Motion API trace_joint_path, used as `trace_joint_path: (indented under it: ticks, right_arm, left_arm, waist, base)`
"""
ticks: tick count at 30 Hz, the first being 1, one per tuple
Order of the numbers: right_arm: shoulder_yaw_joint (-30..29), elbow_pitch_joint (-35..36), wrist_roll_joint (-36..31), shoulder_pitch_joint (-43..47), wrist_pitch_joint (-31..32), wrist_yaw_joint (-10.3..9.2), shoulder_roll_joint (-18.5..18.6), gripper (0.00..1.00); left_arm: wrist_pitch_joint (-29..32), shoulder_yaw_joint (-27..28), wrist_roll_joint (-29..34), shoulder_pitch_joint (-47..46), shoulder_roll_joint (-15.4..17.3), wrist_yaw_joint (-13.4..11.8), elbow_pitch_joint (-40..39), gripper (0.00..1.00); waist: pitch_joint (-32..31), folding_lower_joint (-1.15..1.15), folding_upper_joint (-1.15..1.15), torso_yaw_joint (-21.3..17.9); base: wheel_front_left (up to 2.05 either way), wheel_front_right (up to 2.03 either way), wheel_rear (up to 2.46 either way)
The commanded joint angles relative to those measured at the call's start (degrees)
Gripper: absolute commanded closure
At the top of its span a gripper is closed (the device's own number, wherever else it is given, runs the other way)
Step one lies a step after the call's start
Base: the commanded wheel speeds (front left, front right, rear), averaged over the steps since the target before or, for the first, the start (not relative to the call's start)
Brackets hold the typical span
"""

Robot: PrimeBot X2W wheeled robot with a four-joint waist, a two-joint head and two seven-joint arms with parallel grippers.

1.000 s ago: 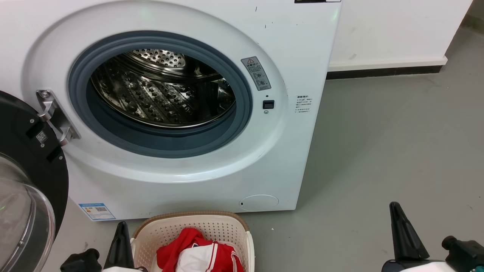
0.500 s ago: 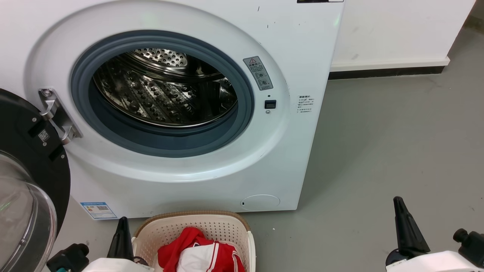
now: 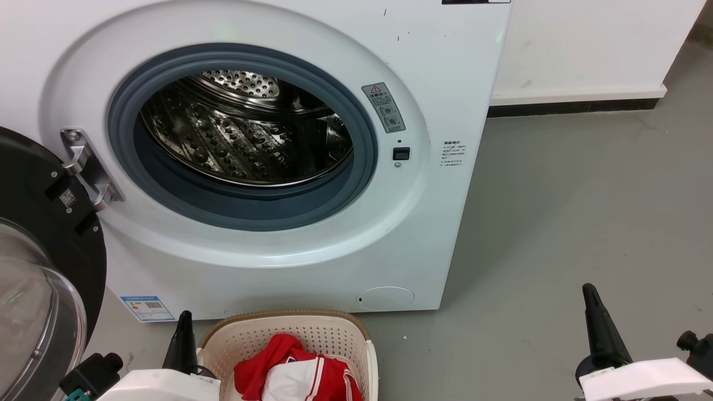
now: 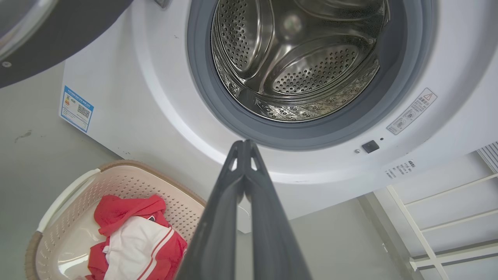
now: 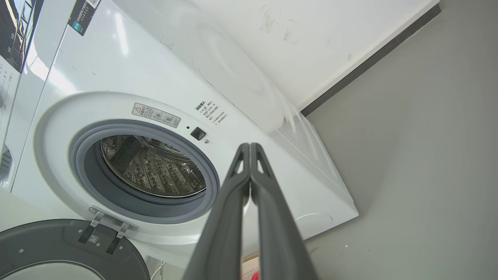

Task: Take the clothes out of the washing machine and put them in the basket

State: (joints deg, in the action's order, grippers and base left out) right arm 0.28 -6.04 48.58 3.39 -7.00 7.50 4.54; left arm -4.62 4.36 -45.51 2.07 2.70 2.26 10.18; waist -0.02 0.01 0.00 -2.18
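A: What's in the containers, from the left?

B: The dark glass door (image 3: 33,223) hangs swung open at the far left on its hinge. Beside it the washing machine (image 3: 312,262) stands with its porthole open, and the drum (image 3: 234,145) shows perforated steel all round. Below the porthole, on the floor (image 3: 557,223) close before the machine's front, sits the basket (image 3: 289,331). The clothes (image 3: 295,379), red with white panels and stripes, lie heaped inside it.

A: And the hands?

B: The left hand (image 4: 244,143) has its two fingers pressed together, gripping nothing, just left of the basket's rim. The right hand (image 5: 249,145) is likewise closed and empty, over the grey floor well to the right of the machine.

A: Do the views differ?

B: The left wrist view looks up into the drum and down into the basket, with a blue label (image 4: 76,108) at the machine's lower corner. The right wrist view takes in the machine's side panel and the wall (image 5: 311,39) behind.
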Motion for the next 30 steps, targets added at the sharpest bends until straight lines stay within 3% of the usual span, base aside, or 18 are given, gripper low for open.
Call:
trace_joint_path:
  ticks: [1, 30]
  right_arm:
    - [-0.3, 0.1, 2.3, -1.7, 0.4, 0.0, 0.5, 1.0]
    - [-1.7, -3.3, 21.3, -5.3, 5.0, -0.01, 0.6, 1.0]
  left_arm:
    - [0.6, 0.3, -2.2, -1.5, 0.1, 0.4, -0.4, 1.0]
    - [5.1, 1.2, -21.4, -4.6, 0.2, 2.6, 1.5, 1.0]
  waist:
    - [0.0, 0.0, 0.0, 0.0]
    - [0.1, 0.0, 0.0, 0.8]
  base:
    - [0.0, 0.0, 0.0]
    - [0.0, 0.0, 0.0]
